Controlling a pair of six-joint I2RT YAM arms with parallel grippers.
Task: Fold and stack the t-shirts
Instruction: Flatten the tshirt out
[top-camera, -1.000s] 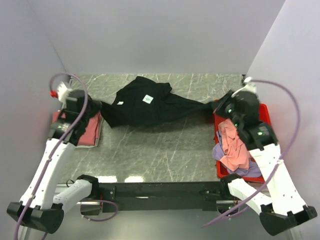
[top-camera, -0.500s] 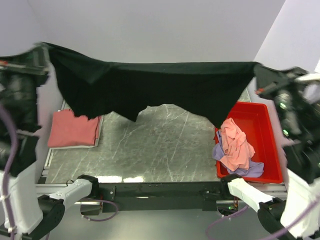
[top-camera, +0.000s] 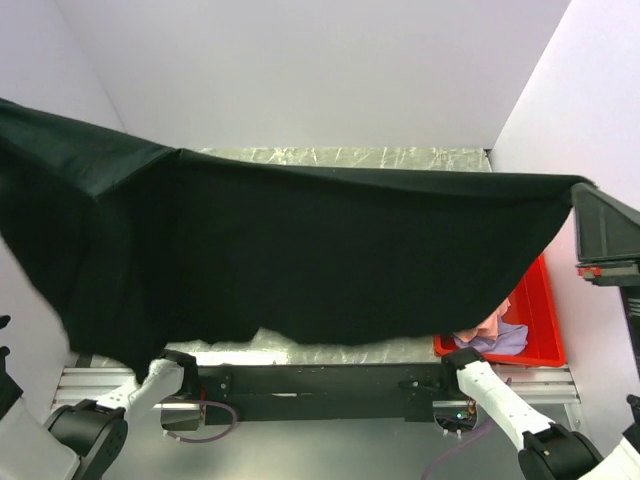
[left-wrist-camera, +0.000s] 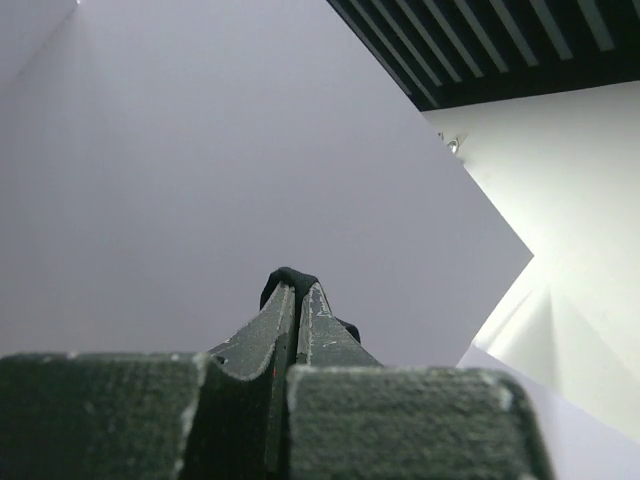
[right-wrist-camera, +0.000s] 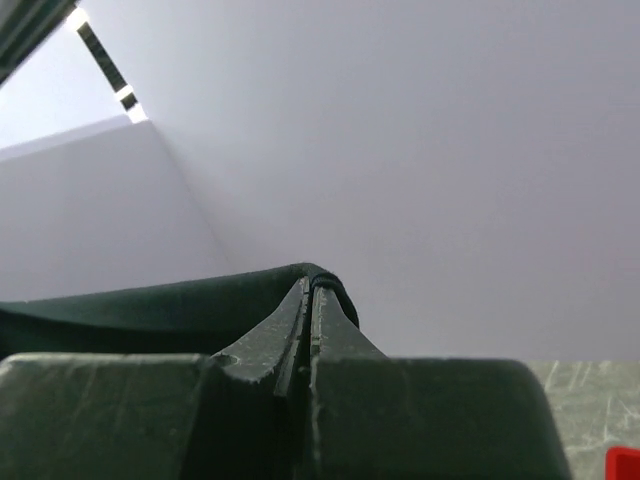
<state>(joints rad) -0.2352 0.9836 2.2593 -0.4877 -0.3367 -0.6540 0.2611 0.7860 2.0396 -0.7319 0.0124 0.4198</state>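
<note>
The large black t-shirt (top-camera: 300, 250) hangs spread wide and high, close under the top camera, and hides most of the table. My left gripper (left-wrist-camera: 297, 292) is shut on one black corner of it (left-wrist-camera: 290, 276); in the top view it is off the left edge. My right gripper (top-camera: 582, 187) is shut on the other corner, seen in its wrist view (right-wrist-camera: 312, 290) with the black cloth (right-wrist-camera: 150, 305) trailing left. Bits of the pink (top-camera: 497, 318) and lavender (top-camera: 490, 341) shirts show in the bin. The salmon-red shirt is hidden behind the black one.
The red plastic bin (top-camera: 540, 325) stands at the right front of the marble table (top-camera: 340, 156). White walls close in at the back and both sides. The arms' base rail (top-camera: 320, 380) runs along the near edge.
Both grippers have lifted the black t-shirt off the table and spread it, then raised it higher and nearer the camera. It now covers the folded salmon-red shirt and most of the bin.
</note>
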